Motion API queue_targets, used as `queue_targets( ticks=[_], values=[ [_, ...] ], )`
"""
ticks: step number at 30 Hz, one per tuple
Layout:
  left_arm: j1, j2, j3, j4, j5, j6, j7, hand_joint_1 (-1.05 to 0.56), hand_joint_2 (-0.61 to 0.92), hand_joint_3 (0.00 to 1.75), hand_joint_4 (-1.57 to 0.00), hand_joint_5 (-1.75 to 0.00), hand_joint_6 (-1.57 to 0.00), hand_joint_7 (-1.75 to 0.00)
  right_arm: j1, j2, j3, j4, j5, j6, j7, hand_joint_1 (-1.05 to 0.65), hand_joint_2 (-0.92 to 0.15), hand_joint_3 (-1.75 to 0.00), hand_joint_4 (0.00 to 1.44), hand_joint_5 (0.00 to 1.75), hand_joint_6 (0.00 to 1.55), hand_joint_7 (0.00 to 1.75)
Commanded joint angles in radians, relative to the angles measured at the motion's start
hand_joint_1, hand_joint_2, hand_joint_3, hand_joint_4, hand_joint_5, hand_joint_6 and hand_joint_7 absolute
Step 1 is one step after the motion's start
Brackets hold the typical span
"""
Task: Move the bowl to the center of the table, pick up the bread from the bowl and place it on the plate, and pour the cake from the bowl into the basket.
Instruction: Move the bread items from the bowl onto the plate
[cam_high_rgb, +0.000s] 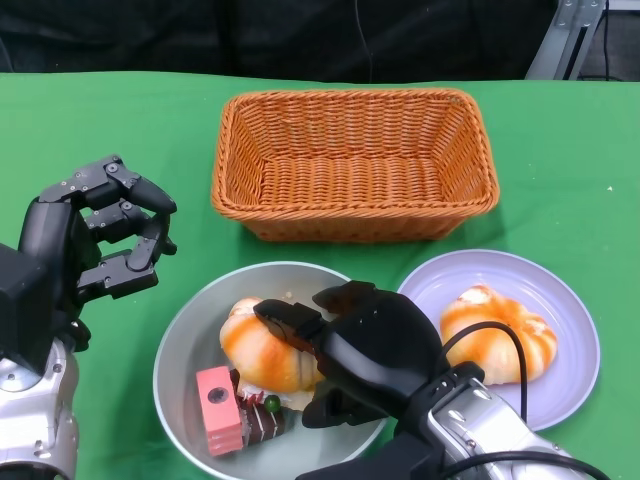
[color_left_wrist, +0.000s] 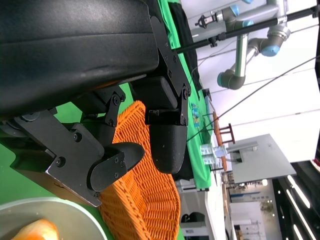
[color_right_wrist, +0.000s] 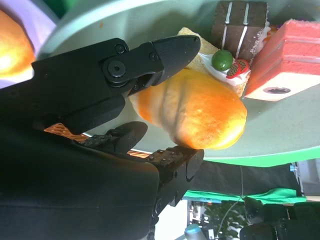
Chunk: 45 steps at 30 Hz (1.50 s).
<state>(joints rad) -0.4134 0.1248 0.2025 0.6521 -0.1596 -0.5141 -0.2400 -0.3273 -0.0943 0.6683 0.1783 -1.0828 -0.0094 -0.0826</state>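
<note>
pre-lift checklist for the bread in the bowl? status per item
1. Right hand at the bread in the bowl: ok.
2. Fingers on both sides of that bread: ok.
3. Firm grip: cannot tell.
4. Cake pieces outside the fingers: ok in the right wrist view.
5. Free room on the plate: not ok, another bread takes up much of it.
6. Left hand off the bowl: ok.

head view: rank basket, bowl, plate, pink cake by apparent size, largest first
1. basket, clearly largest.
2-3. bowl and plate: the bowl looks larger; the right robot hand covers part of the bowl and the bowl sits slightly nearer the camera.
4. pink cake, smallest.
</note>
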Motion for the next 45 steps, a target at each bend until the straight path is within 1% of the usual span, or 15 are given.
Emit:
queue_targets(
  ticks=[1, 7, 11, 15, 16, 17, 22, 25, 29, 32, 35, 36, 37, 41, 45],
  values=[
    [0.008, 0.012, 0.007, -0.01, -0.009, -0.003, 0.003, 0.01, 0.53, 1.11, -0.87, -1.44, -0.91, -1.23, -0.015, -0.005, -0.005, 0.052, 0.033, -0.018, -0.033, -0.74, -0.92, -0.04, 0.66, 0.11, 0.55, 0.03],
    [0.007, 0.014, 0.005, -0.002, 0.005, -0.019, 0.014, 0.0, 0.53, 1.1, -0.87, -1.43, -0.91, -1.23, -0.024, -0.001, 0.008, 0.087, 0.055, -0.039, -0.075, -0.65, -0.91, -0.01, 0.79, 0.11, 0.63, 0.03],
    [0.009, 0.011, 0.005, -0.008, -0.005, -0.009, 0.005, 0.0, 0.54, 1.1, -0.88, -1.44, -0.91, -1.24, -0.025, -0.003, 0.001, 0.113, 0.096, -0.089, -0.128, -0.47, -0.91, -0.01, 0.99, 0.18, 0.73, 0.05],
    [0.008, 0.014, 0.003, 0.001, 0.001, -0.018, 0.006, 0.0, 0.53, 1.1, -0.87, -1.46, -0.9, -1.26, -0.028, -0.004, 0.0, 0.13, 0.114, -0.106, -0.155, -0.31, -0.92, -0.04, 1.08, 0.25, 0.82, 0.06],
    [0.007, 0.014, 0.004, 0.002, 0.0, -0.018, 0.006, 0.0, 0.53, 1.1, -0.87, -1.46, -0.9, -1.27, -0.028, -0.004, 0.001, 0.127, 0.117, -0.106, -0.156, -0.28, -0.92, -0.04, 1.05, 0.34, 0.84, 0.04],
    [0.007, 0.013, 0.004, 0.002, -0.002, -0.016, 0.006, 0.0, 0.54, 1.09, -0.86, -1.46, -0.89, -1.27, -0.027, -0.004, 0.002, 0.126, 0.12, -0.108, -0.158, -0.27, -0.92, -0.03, 0.97, 0.52, 0.87, 0.03],
    [0.006, 0.015, 0.004, 0.004, -0.002, -0.016, 0.003, 0.0, 0.55, 1.07, -0.87, -1.46, -0.89, -1.27, -0.034, -0.007, 0.007, 0.159, 0.13, -0.165, -0.225, -0.24, -0.89, 0.0, 0.8, 1.03, 1.01, 0.03],
    [0.007, 0.015, 0.004, 0.002, -0.003, -0.01, 0.002, 0.0, 0.55, 1.07, -0.86, -1.46, -0.89, -1.27, -0.041, -0.006, 0.005, 0.195, 0.141, -0.207, -0.269, -0.25, -0.88, 0.0, 0.74, 1.2, 1.09, 0.05],
    [0.007, 0.015, 0.004, 0.001, -0.005, -0.007, 0.002, 0.0, 0.55, 1.06, -0.86, -1.45, -0.89, -1.26, -0.049, -0.005, 0.005, 0.218, 0.149, -0.229, -0.291, -0.25, -0.88, 0.0, 0.71, 1.25, 1.12, 0.06],
    [0.006, 0.013, 0.005, 0.005, -0.007, -0.017, -0.001, 0.01, 0.56, 1.06, -0.87, -1.45, -0.9, -1.25, -0.053, -0.012, 0.003, 0.233, 0.162, -0.267, -0.312, -0.26, -0.89, 0.0, 0.77, 1.03, 1.13, 0.04],
    [0.007, 0.013, 0.003, 0.004, -0.003, -0.018, 0.002, 0.01, 0.56, 1.07, -0.88, -1.44, -0.9, -1.25, -0.063, -0.011, -0.005, 0.259, 0.182, -0.305, -0.336, -0.26, -0.89, 0.0, 0.79, 0.97, 1.13, 0.04],
    [0.007, 0.014, 0.002, 0.004, 0.0, -0.018, 0.004, 0.0, 0.55, 1.07, -0.87, -1.44, -0.89, -1.25, -0.068, -0.01, -0.011, 0.275, 0.197, -0.33, -0.349, -0.21, -0.91, -0.04, 0.68, 1.29, 1.15, 0.08],
    [0.005, 0.014, 0.002, 0.009, 0.002, -0.02, 0.004, 0.0, 0.55, 1.07, -0.87, -1.45, -0.89, -1.25, -0.075, -0.011, -0.019, 0.29, 0.213, -0.352, -0.356, -0.2, -0.91, -0.05, 0.63, 1.42, 1.15, 0.1],
    [0.001, 0.012, 0.004, 0.017, -0.004, -0.023, 0.001, 0.0, 0.54, 1.08, -0.87, -1.45, -0.89, -1.25, -0.092, -0.012, -0.034, 0.326, 0.235, -0.406, -0.386, -0.2, -0.92, -0.05, 0.68, 1.29, 1.1, 0.15],
    [0.0, 0.015, 0.002, 0.019, 0.001, -0.021, 0.006, 0.0, 0.54, 1.08, -0.87, -1.45, -0.9, -1.25, -0.096, -0.013, -0.05, 0.333, 0.252, -0.435, -0.383, -0.21, -0.92, -0.05, 0.69, 1.26, 1.09, 0.15]
  ],
)
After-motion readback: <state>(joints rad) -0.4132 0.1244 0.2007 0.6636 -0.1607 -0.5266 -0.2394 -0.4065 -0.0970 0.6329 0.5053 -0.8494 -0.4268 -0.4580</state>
